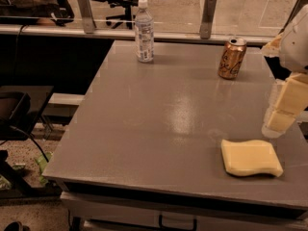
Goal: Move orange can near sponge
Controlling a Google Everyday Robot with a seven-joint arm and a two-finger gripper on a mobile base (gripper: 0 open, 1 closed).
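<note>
The sponge (251, 158) lies flat in the near right part of the grey surface (159, 119), its long side running left to right, close to the near edge and the right edge. Just beyond its far right corner, at the right border of the view, hangs the claw (280, 121), a stack of pale-yellow blocks tilted down and to the left under a white arm. It stands wide open. It is apart from both sponge and can.

The can (232, 58) stands upright in the far right part of the surface, long axis vertical, silver top up. It is well apart from the sponge and near the far edge. The stretch of surface between can and sponge is bare, with only the claw beside it on the right.

The bottle (144, 31) stands upright near the far edge, left of centre and well apart from the can. The whole middle and left of the surface is open.

Beyond the far edge run a rail with two grey posts (208, 16) and, farther off, an office chair (120, 4).
</note>
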